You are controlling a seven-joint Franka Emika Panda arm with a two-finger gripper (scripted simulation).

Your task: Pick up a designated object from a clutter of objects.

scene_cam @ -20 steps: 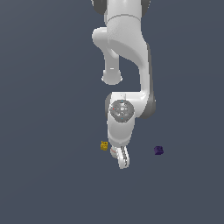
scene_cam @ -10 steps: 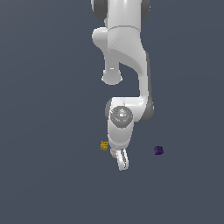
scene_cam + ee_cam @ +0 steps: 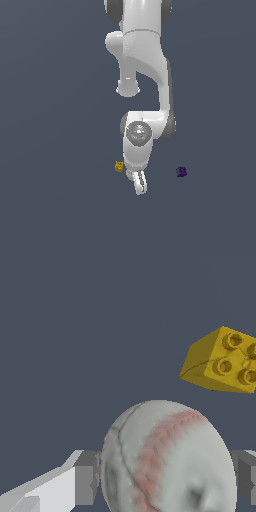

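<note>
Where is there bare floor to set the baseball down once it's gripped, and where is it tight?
Exterior view: bare ground spreads left of the yellow block, right of the purple cube, and between the cube and the gripper. It is tight at the gripper: the baseball sits between its fingers, the block close beside.

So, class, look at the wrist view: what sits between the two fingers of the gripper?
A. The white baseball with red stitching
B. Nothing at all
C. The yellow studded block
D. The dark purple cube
A. In the wrist view the baseball fills the space between the fingers of the gripper, while the yellow block lies apart from it, beyond the ball.
</note>
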